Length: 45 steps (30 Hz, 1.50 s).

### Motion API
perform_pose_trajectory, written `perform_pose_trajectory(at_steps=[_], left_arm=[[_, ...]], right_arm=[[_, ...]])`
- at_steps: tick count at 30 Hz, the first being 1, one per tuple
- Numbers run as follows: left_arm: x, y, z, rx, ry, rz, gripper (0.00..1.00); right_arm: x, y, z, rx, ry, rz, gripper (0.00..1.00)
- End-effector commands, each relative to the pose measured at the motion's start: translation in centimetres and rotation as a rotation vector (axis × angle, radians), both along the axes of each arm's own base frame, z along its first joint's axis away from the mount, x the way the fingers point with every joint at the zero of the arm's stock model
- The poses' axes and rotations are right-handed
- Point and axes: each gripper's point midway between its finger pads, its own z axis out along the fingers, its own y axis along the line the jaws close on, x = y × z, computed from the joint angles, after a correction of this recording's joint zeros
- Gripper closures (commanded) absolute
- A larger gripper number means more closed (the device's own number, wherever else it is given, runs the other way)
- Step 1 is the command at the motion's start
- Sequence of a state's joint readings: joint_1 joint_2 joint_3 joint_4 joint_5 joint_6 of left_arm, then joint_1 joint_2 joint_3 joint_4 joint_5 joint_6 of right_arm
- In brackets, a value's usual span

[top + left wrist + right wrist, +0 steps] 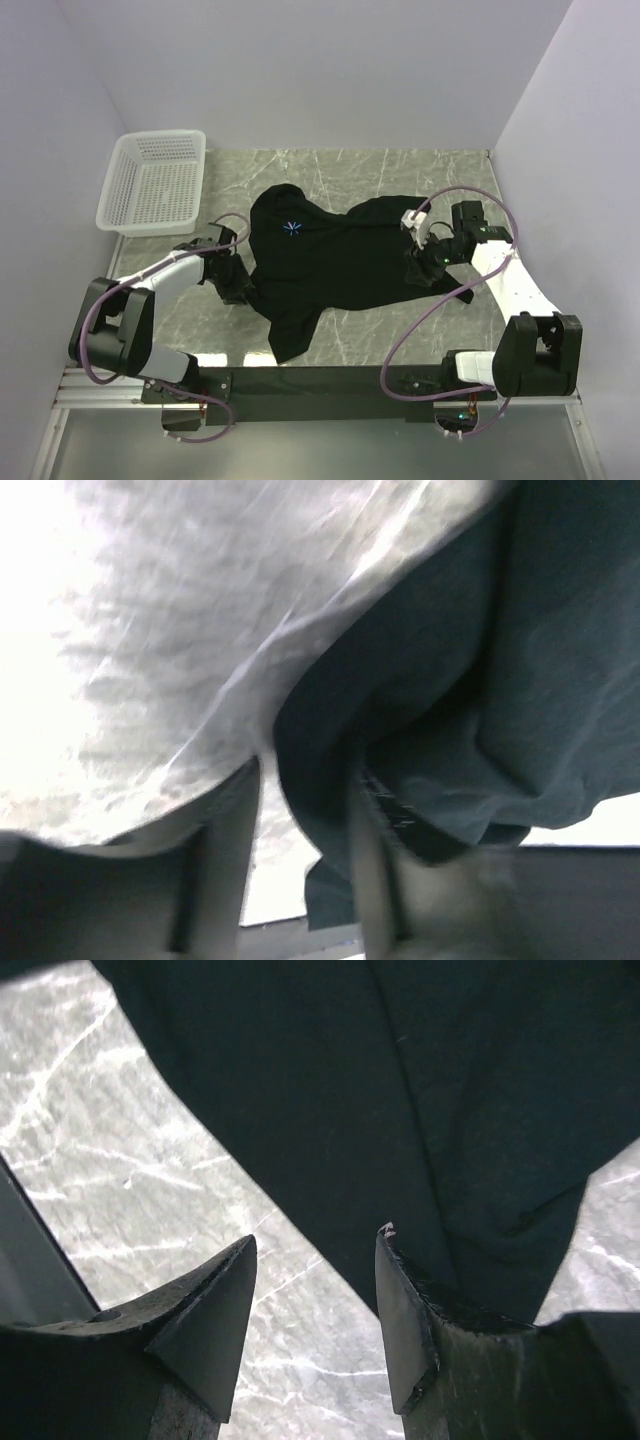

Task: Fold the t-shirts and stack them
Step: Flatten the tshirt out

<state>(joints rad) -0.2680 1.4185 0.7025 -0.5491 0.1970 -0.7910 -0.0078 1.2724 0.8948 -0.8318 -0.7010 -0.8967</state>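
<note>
**1. Basket** (pixel 155 180): white mesh, at the far left of the counter (pixel 380 170), well apart from the cloth. It plays no part in this step.

**2. Left gripper** (pixel 238 285): low at the garment's left edge, jaws apart. The wrist view shows a bunched dark hem lying between the fingers (pixel 232 870). The hem rests against one finger, with light showing beside the other, so it is not clamped.

**3. T-shirt** (pixel 340 260): one, black, spread across mid-counter, unfolded and rumpled. The logo (pixel 292 228) faces up toward the far left. A tail of cloth trails toward the near edge.

**4. Right gripper** (pixel 425 262): at the garment's right edge, jaws apart and holding nothing. Bare marble shows between them, and the cloth edge lies beyond and under one finger (pixel 405 1330).

**Handling note (judgement):** the step in hand appears to be seizing both side edges for a first fold.
- Left: close only when the hem sits deep between the jaws, since a shallow pinch on a bunched fold may slip.
- Right: slide inward until the edge enters the gap, then close.
- Both: lift together at equal height and keep the cloth taut between the arms so creases pull flat.
- Risk: a one-sided hold would likely drag the garment askew.
</note>
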Motion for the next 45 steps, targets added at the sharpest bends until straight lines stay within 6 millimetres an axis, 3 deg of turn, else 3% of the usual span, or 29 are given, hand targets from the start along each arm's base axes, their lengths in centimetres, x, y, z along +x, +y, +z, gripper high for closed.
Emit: perform_pose_trajectory(at_steps=[1,5,6,10,12,17,18,19,20,21,22,23,24,25,26,27,28,29,30,32,34,35,36,38,39,41,42,44,45], left_arm=[[2.0,-0.3,0.6,-0.002,-0.082,-0.035,0.58],[0.8,0.0,1.1,0.003,-0.070,-0.040,0.98],[-0.3,0.3,1.6,0.004,-0.058,-0.036,0.99],[-2.8,0.5,3.8,-0.027,-0.029,0.032,0.99],[-3.3,0.7,5.5,-0.041,-0.058,0.073,0.99],[-4.9,1.6,6.7,-0.036,-0.053,0.169,0.98],[-5.0,2.0,6.7,-0.020,-0.058,0.182,0.93],[-4.9,2.2,6.8,-0.009,-0.060,0.194,0.88],[-4.7,2.5,7.5,0.007,-0.077,0.204,0.74],[-4.2,3.0,8.4,0.021,-0.111,0.218,0.68],[-3.6,3.9,9.1,0.065,-0.148,0.235,0.63],[-2.7,4.1,11.1,0.066,-0.197,0.242,0.53],[-2.0,4.0,12.1,0.061,-0.226,0.235,0.49],[-1.1,4.6,13.0,0.100,-0.277,0.223,0.46],[0.2,4.5,15.0,0.094,-0.339,0.211,0.39],[1.7,4.2,15.9,0.089,-0.391,0.195,0.35],[2.9,3.8,16.7,0.083,-0.450,0.135,0.30],[4.1,3.4,17.3,0.077,-0.498,0.100,0.26],[6.8,2.9,17.8,0.072,-0.565,0.085,0.25],[9.6,2.3,18.2,0.078,-0.625,0.017,0.23],[13.1,1.5,16.5,0.098,-0.625,-0.052,0.23],[14.6,0.8,17.2,0.082,-0.649,-0.086,0.24],[15.9,0.7,15.0,0.101,-0.600,-0.108,0.25],[18.3,0.0,15.3,0.101,-0.633,-0.161,0.25],[19.2,-0.4,13.5,0.098,-0.597,-0.181,0.25],[20.9,-1.0,13.6,0.090,-0.622,-0.216,0.25],[21.5,-1.1,12.1,0.095,-0.591,-0.221,0.25],[22.6,-1.3,11.8,0.095,-0.588,-0.231,0.25],[22.9,-1.3,10.5,0.100,-0.562,-0.229,0.25]], right_arm=[[2.1,0.5,2.4,0.037,-0.084,-0.027,0.42],[2.4,0.5,3.0,0.043,-0.105,-0.052,0.43],[2.7,0.4,3.4,0.039,-0.120,-0.061,0.43],[4.1,-0.3,4.3,0.013,-0.171,-0.129,0.43],[5.6,-0.8,4.9,0.011,-0.202,-0.207,0.43],[10.1,-3.0,5.5,-0.006,-0.230,-0.465,0.41],[10.7,-3.0,4.6,-0.011,-0.193,-0.481,0.40],[11.7,-3.0,5.3,-0.003,-0.203,-0.493,0.39],[12.3,-3.1,5.3,-0.002,-0.196,-0.503,0.39],[12.9,-3.1,4.2,-0.013,-0.160,-0.495,0.38],[14.1,-3.1,5.1,-0.018,-0.183,-0.481,0.37],[14.9,-3.4,4.9,-0.046,-0.200,-0.449,0.37],[15.6,-3.4,3.1,-0.072,-0.163,-0.420,0.37],[17.2,-3.7,4.0,-0.105,-0.213,-0.366,0.37],[17.4,-3.8,3.5,-0.127,-0.190,-0.336,0.37],[18.2,-3.9,1.6,-0.149,-0.151,-0.302,0.37],[19.6,-4.0,2.4,-0.162,-0.183,-0.275,0.37],[19.6,-4.1,0.4,-0.197,-0.140,-0.208,0.37],[20.7,-4.1,1.1,-0.205,-0.161,-0.180,0.38],[20.3,-4.1,0.2,-0.227,-0.127,-0.092,0.38],[20.8,-3.1,-0.7,-0.245,-0.125,-0.017,0.38],[20.4,-3.0,-1.8,-0.253,-0.094,0.006,0.38],[20.3,-2.9,-2.2,-0.262,-0.087,0.028,0.38],[20.1,-2.6,-2.7,-0.288,-0.072,0.077,0.38],[20.2,-2.3,-3.1,-0.287,-0.065,0.089,0.38],[20.2,-1.8,-3.7,-0.292,-0.062,0.106,0.38],[20.2,-1.6,-4.3,-0.297,-0.052,0.115,0.38],[20.2,-1.3,-4.8,-0.304,-0.042,0.123,0.39],[20.1,-0.9,-5.3,-0.305,-0.033,0.131,0.39]])
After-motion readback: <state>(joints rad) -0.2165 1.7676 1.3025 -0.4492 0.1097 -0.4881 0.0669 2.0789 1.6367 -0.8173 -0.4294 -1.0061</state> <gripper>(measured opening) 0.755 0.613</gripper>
